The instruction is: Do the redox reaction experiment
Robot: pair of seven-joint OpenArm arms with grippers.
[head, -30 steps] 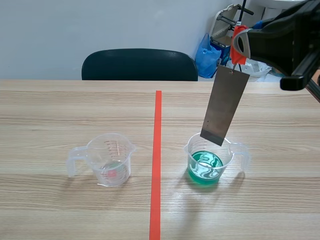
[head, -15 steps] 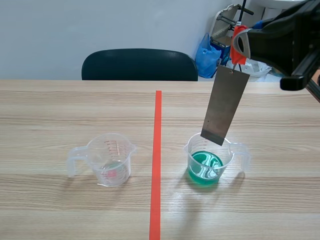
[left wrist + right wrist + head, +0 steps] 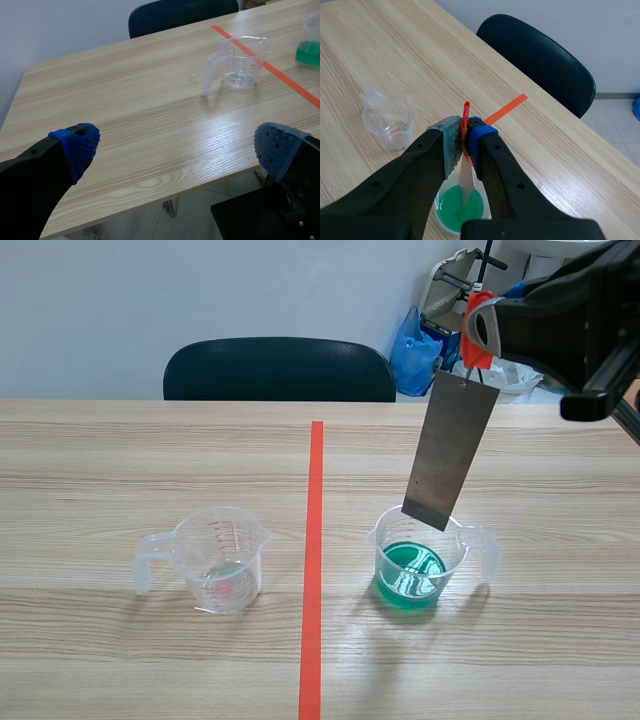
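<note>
- The tabletop (image 3: 120, 460) carries two clear cups, one on each side of the red tape line (image 3: 314, 540).
- The right claw (image 3: 464, 139), raised at the far right, is clamped on a red clip (image 3: 476, 328).
- The left claw (image 3: 177, 146) gapes wide with nothing in it, well apart from the cups.
- A metal strip (image 3: 450, 450) hangs from the clip, its lower end over the right cup (image 3: 418, 562), which holds green liquid.
- The left cup (image 3: 220, 558) is nearly empty.

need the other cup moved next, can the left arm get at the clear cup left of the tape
Probably yes: the left gripper is open, and only bare table lies between it and the clear cup.
</note>
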